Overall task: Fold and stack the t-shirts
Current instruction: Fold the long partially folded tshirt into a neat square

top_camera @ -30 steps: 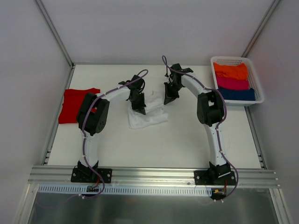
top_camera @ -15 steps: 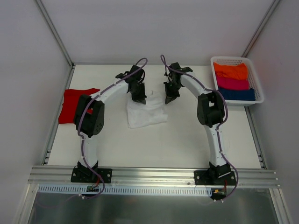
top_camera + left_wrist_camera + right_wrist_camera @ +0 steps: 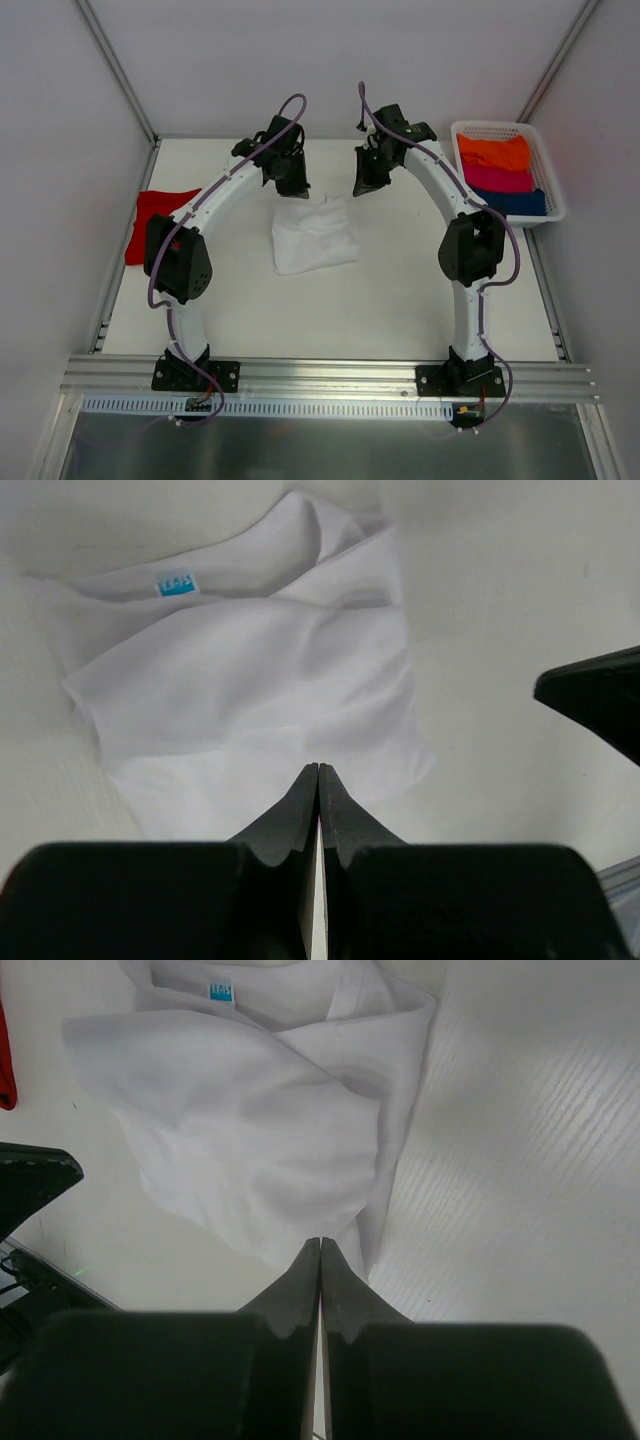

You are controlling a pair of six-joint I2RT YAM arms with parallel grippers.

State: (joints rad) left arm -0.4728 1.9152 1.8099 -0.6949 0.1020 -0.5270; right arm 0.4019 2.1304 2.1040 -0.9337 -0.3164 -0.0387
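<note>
The white shirt [image 3: 314,235] lies folded into a rough square near the middle of the table [image 3: 400,300], free of both arms. A second ago the left fingers [image 3: 295,186] were down near its middle and the cloth was bunched, with a flap reaching out toward 2 o'clock. Now that flap is gone and the bundle sits flatter and tidier. Both arms have drawn back toward 12 o'clock since then. The left fingers hang just past the shirt's 11 o'clock edge, and the right fingers [image 3: 362,188] sit off its 1 o'clock corner, apart from the cloth. Each pair is pressed fully together and holds nothing. In the left wrist view the closed tips [image 3: 318,772] point over the white shirt [image 3: 250,680], whose blue tag [image 3: 176,583] shows at the neck. In the right wrist view the closed tips [image 3: 320,1245] point over the same shirt [image 3: 240,1110] from the other side, its tag [image 3: 221,992] at the top. The red shirt [image 3: 148,212] lies flat at 9 o'clock by the table's edge, where it was before, partly hidden by the left arm's elbow. A white basket [image 3: 553,175] at 2 o'clock holds orange, pink and blue cloth, unchanged.
</note>
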